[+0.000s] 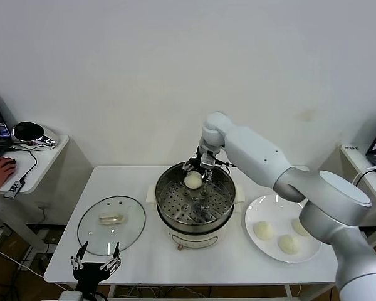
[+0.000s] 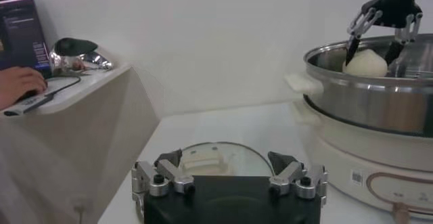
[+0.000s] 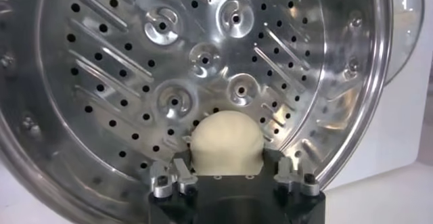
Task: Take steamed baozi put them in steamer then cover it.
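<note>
One bun [image 1: 193, 180] sits on the steamer [image 1: 195, 207] tray's far side, between the right gripper [image 1: 197, 169] fingers, which are spread open around it. Three buns [image 1: 263, 230] on the plate [image 1: 257, 210]. Left gripper [image 1: 96, 264] parked open at the bench's near edge by the glass lid [image 1: 111, 224].

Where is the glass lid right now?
In the head view the glass lid lies flat on the white table, to the left of the steamer, just beyond the idle left gripper.
</note>
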Robot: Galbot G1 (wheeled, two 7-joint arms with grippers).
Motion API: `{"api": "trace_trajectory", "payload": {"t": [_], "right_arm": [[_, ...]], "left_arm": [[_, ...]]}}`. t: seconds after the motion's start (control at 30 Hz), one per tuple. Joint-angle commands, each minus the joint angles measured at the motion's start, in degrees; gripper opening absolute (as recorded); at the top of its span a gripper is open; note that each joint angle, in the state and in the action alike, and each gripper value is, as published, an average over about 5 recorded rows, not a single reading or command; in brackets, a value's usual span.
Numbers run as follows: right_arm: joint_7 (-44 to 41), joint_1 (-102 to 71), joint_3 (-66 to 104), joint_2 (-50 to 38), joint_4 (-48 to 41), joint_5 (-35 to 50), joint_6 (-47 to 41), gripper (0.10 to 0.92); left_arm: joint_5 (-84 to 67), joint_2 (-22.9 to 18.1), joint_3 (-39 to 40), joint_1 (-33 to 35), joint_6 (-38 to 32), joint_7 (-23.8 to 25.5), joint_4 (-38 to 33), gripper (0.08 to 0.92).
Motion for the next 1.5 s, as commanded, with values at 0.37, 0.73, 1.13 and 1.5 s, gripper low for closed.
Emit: {"api": "trace_trajectory", "payload": {"t": [0.37, 0.73, 1.13, 1.5], "right_arm": [[-6.8, 4.2, 1.7, -6.9, 8.5, 16.7, -16.8, 0.823], [-10.6, 8.9, -1.3, -21.1, 13.8, 31.4, -37.2, 0.823], [-11.9, 1.3, 0.5, -38.3, 25.5, 29.3, -63.3, 0.823], [-10.2, -11.7, 5.9, -43.4, 30.1, 28.2, -65.0, 0.823]], "left_arm": [[-0.2, 0.2, -0.1, 0.1, 0.0, -0.1, -0.1, 0.823], [-0.5, 1.3, 0.3, -0.7, 0.2, 0.1, 0.0, 0.823], [-0.5, 2.3, 1.5, -1.1, 0.4, 0.5, 1.1, 0.823], [-0.4, 2.4, 1.7, -0.6, 0.4, 0.4, 1.0, 0.823]]}}
